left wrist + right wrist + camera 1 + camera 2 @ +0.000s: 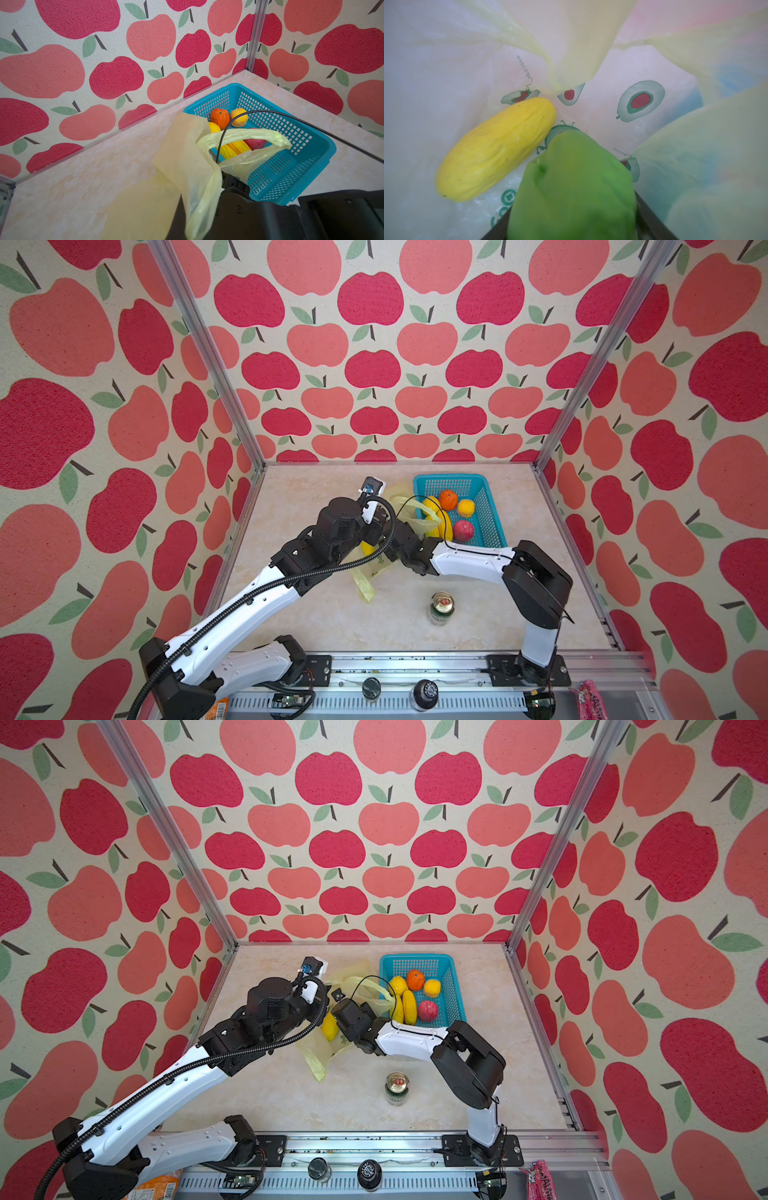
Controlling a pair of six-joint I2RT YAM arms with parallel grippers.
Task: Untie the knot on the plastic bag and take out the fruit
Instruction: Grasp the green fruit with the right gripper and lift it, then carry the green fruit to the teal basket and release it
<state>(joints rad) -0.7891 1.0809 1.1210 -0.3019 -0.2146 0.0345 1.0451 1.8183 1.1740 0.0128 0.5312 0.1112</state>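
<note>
The plastic bag (365,585) (316,1056) lies left of the basket with its mouth held open; its loop handles (245,135) hang loose, and the knot is out of view. My left gripper (185,224) is shut on the bag's raised edge (187,149). The right gripper (573,224) is inside the bag, shut on a green fruit (573,187) that fills its jaws. A long yellow fruit (496,149) (329,1026) lies on the bag's bottom beside it. Orange (449,499), yellow-orange (466,508), pink-red (463,530) and long yellow fruit (436,514) sit in the basket.
The turquoise perforated basket (490,506) (301,166) stands at the back right, touching the bag. A green drink can (441,608) stands upright on the table in front of the bag. A pink packet (590,697) lies by the front rail.
</note>
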